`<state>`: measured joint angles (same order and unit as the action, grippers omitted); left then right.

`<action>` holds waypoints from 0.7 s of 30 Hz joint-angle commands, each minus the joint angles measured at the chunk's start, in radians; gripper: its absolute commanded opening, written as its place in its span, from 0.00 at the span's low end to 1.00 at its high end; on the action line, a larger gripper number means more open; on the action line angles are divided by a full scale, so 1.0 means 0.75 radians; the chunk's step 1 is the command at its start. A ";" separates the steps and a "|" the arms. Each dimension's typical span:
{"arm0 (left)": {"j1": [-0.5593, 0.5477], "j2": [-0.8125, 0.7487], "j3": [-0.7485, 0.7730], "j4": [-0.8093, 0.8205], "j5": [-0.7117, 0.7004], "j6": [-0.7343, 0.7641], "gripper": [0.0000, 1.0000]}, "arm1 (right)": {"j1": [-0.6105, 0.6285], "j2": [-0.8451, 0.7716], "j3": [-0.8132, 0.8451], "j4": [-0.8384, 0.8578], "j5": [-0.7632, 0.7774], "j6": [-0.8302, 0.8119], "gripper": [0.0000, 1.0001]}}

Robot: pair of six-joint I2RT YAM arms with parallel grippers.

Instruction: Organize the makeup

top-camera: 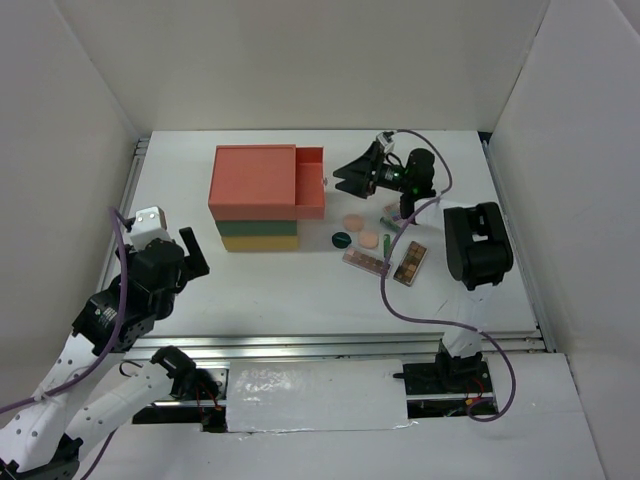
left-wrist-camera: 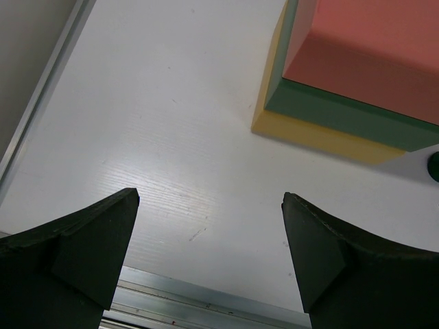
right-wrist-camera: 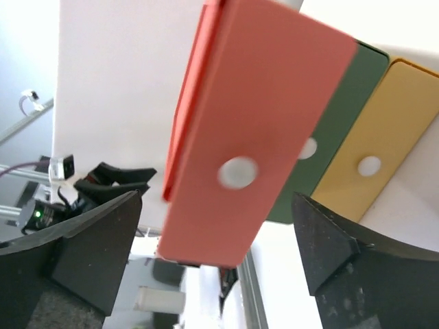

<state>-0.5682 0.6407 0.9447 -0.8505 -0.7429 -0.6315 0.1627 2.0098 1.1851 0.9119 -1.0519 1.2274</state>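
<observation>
The makeup lies on the white table right of the drawer box: two peach puffs (top-camera: 353,220) (top-camera: 369,239), a dark-green disc (top-camera: 341,239), a green tube (top-camera: 385,240) and two long brownish palettes (top-camera: 366,263) (top-camera: 410,262). A small pinkish piece (top-camera: 390,211) lies behind them, under the right arm. My right gripper (top-camera: 345,178) (right-wrist-camera: 217,197) hovers open just off the pulled-out orange drawer (top-camera: 311,182), facing its front and white knob (right-wrist-camera: 238,172), gripping nothing. At the left, my left gripper (top-camera: 193,250) (left-wrist-camera: 211,205) hangs open over bare table.
The stacked drawer box (top-camera: 255,195) (left-wrist-camera: 357,62) has an orange top, with green (right-wrist-camera: 343,116) and yellow (right-wrist-camera: 384,144) drawers shut below. White walls enclose the table. A metal rail (left-wrist-camera: 206,298) runs along its near edge. The disc's edge (left-wrist-camera: 434,166) shows in the left wrist view.
</observation>
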 commanded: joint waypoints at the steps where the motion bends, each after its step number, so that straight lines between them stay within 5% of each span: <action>1: -0.005 0.005 0.021 0.048 0.003 0.018 0.99 | -0.063 -0.194 -0.052 -0.064 -0.009 -0.106 1.00; 6: -0.005 -0.007 0.017 0.060 0.017 0.028 0.99 | -0.194 -0.431 -0.230 -0.454 0.146 -0.379 0.98; 10: -0.005 -0.007 0.017 0.066 0.027 0.036 0.99 | -0.107 -0.661 -0.108 -1.586 0.868 -0.854 0.89; 17: -0.005 -0.022 0.017 0.070 0.042 0.042 0.99 | 0.022 -0.669 -0.038 -2.007 1.435 -0.990 0.63; 21: -0.005 -0.040 0.013 0.064 0.033 0.036 0.99 | 0.037 -0.622 -0.087 -2.003 1.441 -1.005 0.58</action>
<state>-0.5682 0.6285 0.9443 -0.8356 -0.7174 -0.6270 0.1879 1.5249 1.1248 -0.4744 -0.1089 0.5331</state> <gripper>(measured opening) 0.994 0.588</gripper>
